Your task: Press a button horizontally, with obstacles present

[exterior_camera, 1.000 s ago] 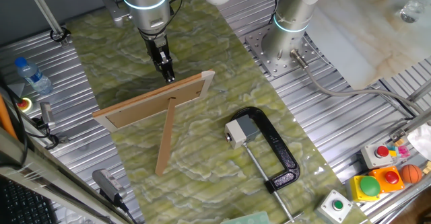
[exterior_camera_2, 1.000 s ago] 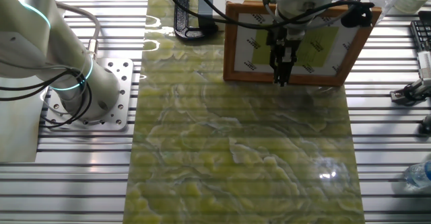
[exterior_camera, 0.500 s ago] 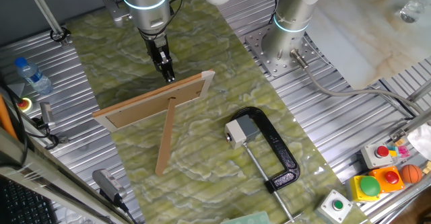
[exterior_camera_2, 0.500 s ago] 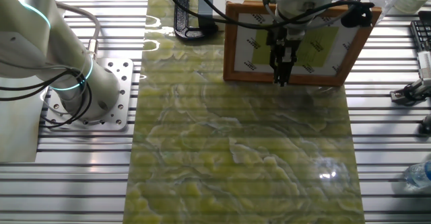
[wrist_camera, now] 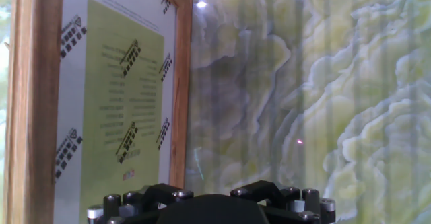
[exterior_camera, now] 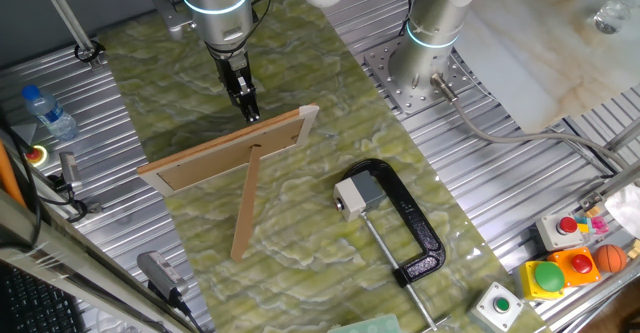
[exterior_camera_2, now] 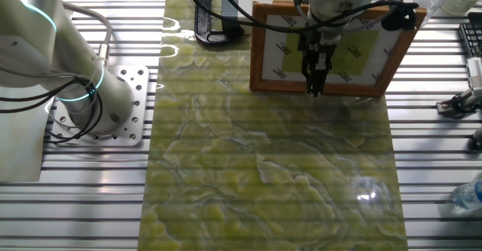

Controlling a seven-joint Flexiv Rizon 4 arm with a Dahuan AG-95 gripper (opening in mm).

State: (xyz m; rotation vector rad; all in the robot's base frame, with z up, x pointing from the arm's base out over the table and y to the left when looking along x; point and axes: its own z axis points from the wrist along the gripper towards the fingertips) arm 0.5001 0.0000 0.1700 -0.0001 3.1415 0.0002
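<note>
Item: our single arm, silver with a glowing cyan ring, entering at the upper left of one fixed view and at top centre of the other. Wrist pointed straight downward. Gripper [exterior_camera: 250, 113] black, slim, fingers hanging vertically, tips low in the upper-centre of the other fixed view [exterior_camera_2: 315, 91]. Hand view shows only our dark gripper base along the bottom edge.

The wooden frame [exterior_camera: 228, 156] stands tilted between the claw [exterior_camera: 252, 114] and the button box [exterior_camera: 349, 196], held up by its strut [exterior_camera: 246, 205]. The claw hangs close to the frame's front side. A black clamp [exterior_camera: 410, 223] curves around the button box. Open mat [exterior_camera_2: 263, 168] lies on the claw's side.
</note>
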